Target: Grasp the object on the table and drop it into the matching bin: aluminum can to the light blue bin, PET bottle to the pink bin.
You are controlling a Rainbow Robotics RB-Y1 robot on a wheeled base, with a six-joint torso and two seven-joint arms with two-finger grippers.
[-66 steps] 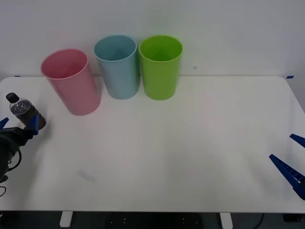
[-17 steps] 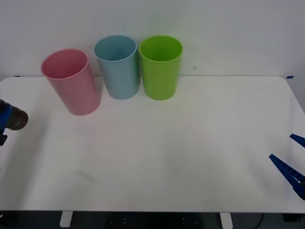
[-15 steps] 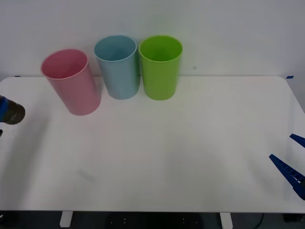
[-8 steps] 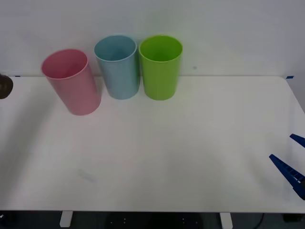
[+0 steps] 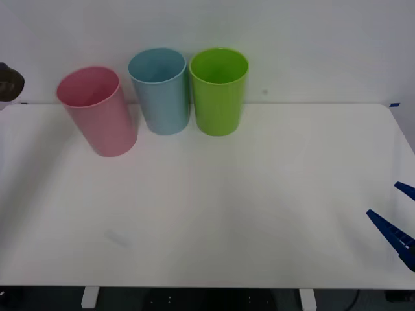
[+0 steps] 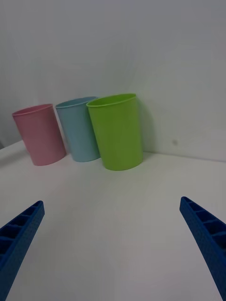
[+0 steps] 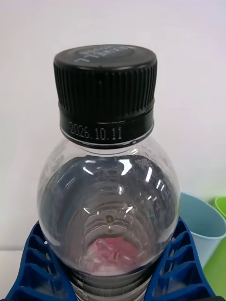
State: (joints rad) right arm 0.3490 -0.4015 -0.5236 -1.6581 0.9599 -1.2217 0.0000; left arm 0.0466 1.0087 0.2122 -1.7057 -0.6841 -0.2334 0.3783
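The bottle (image 7: 110, 188) is pinched between the left gripper's (image 7: 110, 263) fingers (image 7: 40, 263), cap beyond them. The right gripper (image 6: 113, 244) is held spread, bins (image 6: 116, 131) ahead.

Bright, even light; soft shadows on the table (image 5: 259, 194); glare on the bottle (image 7: 110, 211).

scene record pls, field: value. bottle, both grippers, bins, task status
bottle: PET bottle, black cap on, held off the table at its far left edge
left gripper: left gripper, shut on the bottle's body
right gripper: right gripper, open, well above the table's near right edge
bins: pink bin, light blue bin, green bin, upright in a row at the back
status: bottle grasped, not yet over the pink bin
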